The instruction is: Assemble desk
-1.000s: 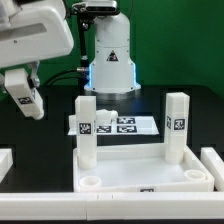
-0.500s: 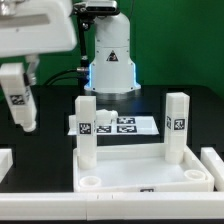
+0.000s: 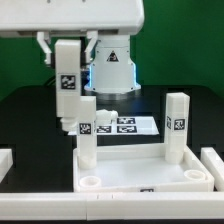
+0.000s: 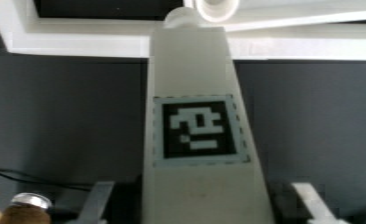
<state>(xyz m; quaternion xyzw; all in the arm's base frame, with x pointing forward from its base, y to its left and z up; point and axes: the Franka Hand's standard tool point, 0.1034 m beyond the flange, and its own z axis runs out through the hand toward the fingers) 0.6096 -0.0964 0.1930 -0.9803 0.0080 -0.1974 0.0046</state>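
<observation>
The desk panel (image 3: 140, 172) lies flat at the front, rim up, with round sockets at its corners. Two tagged white legs stand upright in its far corners, one on the exterior view's left (image 3: 86, 132) and one on its right (image 3: 177, 128). My gripper (image 3: 67, 50) is shut on a third leg (image 3: 67, 85), which hangs upright in the air just above and left of the left standing leg. In the wrist view this leg (image 4: 201, 120) fills the middle with its tag facing the camera, between my fingers (image 4: 105, 200), and the panel rim (image 4: 82, 42) shows beyond it.
The marker board (image 3: 125, 125) lies behind the panel. A small white piece (image 3: 105, 114) lies on it by the left leg. The robot base (image 3: 110, 60) stands at the back. White blocks sit at the left (image 3: 5, 160) and right (image 3: 212, 160) edges.
My gripper has carried the leg from the exterior view's far left to the right, toward the left standing leg. The leg went from tilted to upright.
</observation>
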